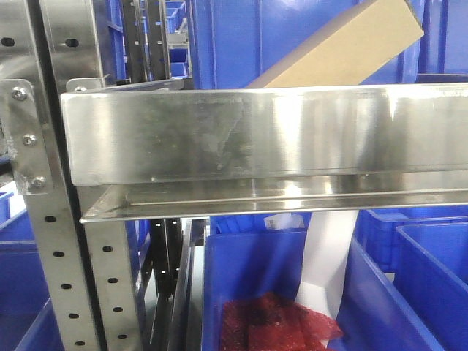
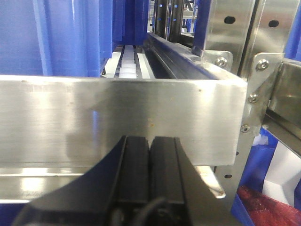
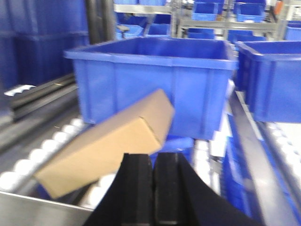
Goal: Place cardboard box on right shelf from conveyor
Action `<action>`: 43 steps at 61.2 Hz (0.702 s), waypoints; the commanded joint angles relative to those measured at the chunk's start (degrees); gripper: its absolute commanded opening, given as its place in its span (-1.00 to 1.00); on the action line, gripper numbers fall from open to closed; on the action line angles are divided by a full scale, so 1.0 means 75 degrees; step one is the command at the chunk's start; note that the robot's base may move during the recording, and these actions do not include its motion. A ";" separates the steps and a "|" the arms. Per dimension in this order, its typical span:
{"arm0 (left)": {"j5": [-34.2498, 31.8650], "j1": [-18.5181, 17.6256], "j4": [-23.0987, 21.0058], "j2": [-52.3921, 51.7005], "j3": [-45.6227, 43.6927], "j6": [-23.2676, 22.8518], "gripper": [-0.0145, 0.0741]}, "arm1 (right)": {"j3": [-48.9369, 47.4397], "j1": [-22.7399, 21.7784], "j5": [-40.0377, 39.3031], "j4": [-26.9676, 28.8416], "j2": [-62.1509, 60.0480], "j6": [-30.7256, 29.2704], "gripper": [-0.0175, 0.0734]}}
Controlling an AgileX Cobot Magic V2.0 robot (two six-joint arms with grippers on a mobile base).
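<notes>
Right claw [image 3: 152, 181]: jaws together, empty, level just in front of the cardboard box [image 3: 107, 143]. Box lies tilted on the right shelf [image 1: 263, 135], on its white rollers, one end propped against a blue bin [image 3: 155, 77]. Left claw [image 2: 149, 169]: jaws together, empty, pointed at the shelf's steel front lip.

Left gripper [image 2: 150, 155] and right gripper [image 3: 153, 174], black fingers [image 3: 137, 188] pressed together, nothing between.
</notes>
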 commanded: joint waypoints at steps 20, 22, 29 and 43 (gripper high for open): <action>-0.0662 -0.0018 -0.0045 -0.0115 0.0073 0.0003 -0.94 | 0.2600 -0.2394 -0.2412 0.2197 -0.2008 -0.2134 -0.48; -0.0662 -0.0018 -0.0045 -0.0115 0.0073 0.0003 -0.94 | 0.2921 -0.2455 -0.2458 0.2195 -0.2285 -0.2134 -0.48; -0.0662 -0.0018 -0.0045 -0.0115 0.0073 0.0003 -0.94 | 0.3791 -0.2581 -0.2464 0.2195 -0.3153 -0.2134 -0.48; -0.0662 -0.0018 -0.0045 -0.0115 0.0073 0.0003 -0.94 | 0.5029 -0.2640 -0.2930 0.2201 -0.3641 -0.1650 -0.48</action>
